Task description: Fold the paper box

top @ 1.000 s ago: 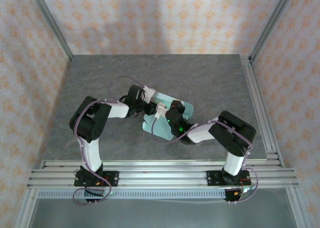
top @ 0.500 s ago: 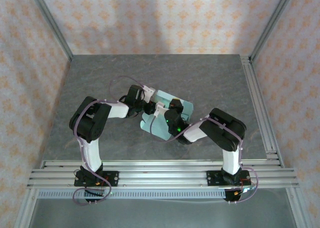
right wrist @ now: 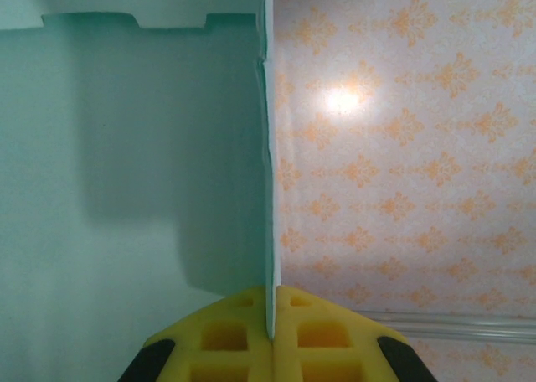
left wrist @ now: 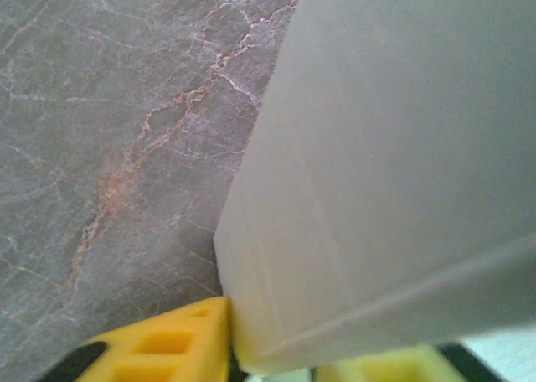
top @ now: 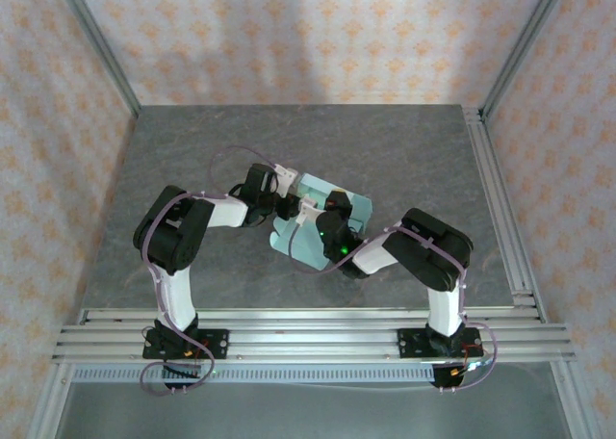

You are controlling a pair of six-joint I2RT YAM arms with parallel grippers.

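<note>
Right fingers (right wrist: pixel 226 336) pinch an upright edge of the paper box (right wrist: pixel 126 189) between their 2 tips; a folded corner sits between the left fingers (left wrist: pixel 167 348) (clamped or not, cannot tell).

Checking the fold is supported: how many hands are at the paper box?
2. The right hand pinches a panel of the paper box edge-on; the left hand straddles its corner, firm grip unclear.

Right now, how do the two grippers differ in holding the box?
The right gripper is shut on one thin wall of the box; the left gripper stands wider, fingers flanking a folded corner, grip unclear. The right points at the wallpaper, the left at the table. Both have yellow fingers at the box.
</note>
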